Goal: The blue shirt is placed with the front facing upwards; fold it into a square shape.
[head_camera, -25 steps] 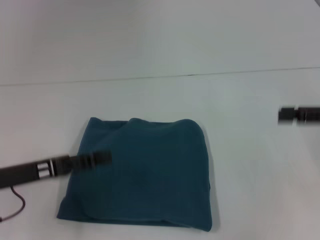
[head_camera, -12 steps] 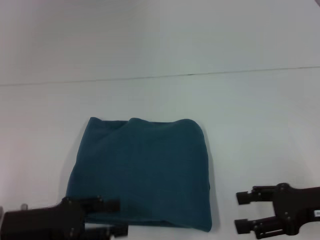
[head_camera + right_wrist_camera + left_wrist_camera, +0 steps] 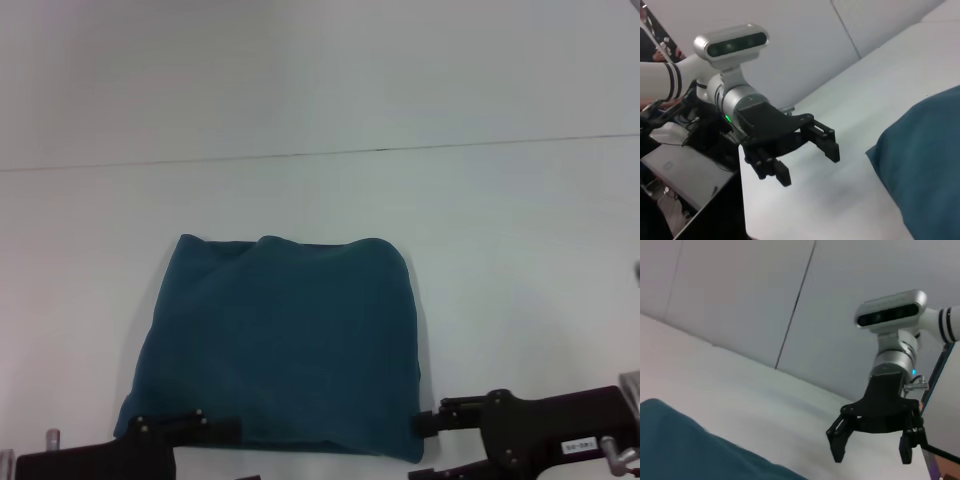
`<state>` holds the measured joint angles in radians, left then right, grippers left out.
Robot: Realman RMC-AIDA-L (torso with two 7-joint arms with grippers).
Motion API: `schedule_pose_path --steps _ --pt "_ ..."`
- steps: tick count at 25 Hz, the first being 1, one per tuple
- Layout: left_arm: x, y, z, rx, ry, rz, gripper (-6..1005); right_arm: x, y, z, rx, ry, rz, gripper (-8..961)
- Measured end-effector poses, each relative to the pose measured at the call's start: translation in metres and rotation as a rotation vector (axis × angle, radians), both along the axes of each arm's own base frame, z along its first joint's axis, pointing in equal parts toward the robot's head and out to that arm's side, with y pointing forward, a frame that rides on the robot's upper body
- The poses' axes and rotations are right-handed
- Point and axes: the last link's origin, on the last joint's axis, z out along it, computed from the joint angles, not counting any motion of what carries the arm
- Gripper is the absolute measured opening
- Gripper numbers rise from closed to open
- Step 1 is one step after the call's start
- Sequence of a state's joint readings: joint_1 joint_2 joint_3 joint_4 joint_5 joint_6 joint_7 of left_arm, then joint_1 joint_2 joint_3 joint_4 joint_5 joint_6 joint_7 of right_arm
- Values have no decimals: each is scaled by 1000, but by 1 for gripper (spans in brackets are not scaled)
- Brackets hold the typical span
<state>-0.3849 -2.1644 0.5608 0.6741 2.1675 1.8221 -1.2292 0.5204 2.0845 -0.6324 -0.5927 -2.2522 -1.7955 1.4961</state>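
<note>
Left end effector [image 3: 802,150] sits low at the near left, fingers spread; right end effector [image 3: 872,442] at near right, likewise spread.

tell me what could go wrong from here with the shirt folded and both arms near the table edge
1. The left hand and right hand are both open and sit close to the near corners of the blue shirt; a stray move could snag a corner and undo the fold.
2. The far edge looks lumpy and the sides flare, so the square may not hold its shape.
</note>
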Motion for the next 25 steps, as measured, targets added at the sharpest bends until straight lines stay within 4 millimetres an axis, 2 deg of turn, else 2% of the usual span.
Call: schedule_pose_path --steps 7,17,25 --pt "2 5 1 -60 -14 82 690 -7 10 -7 5 -10 18 882" --pt "20 25 -1 -169 -20 167 691 -4 7 -13 15 -7 22 882" --pt "18 31 -3 -148 6 186 690 -4 7 -13 17 -5 19 882"
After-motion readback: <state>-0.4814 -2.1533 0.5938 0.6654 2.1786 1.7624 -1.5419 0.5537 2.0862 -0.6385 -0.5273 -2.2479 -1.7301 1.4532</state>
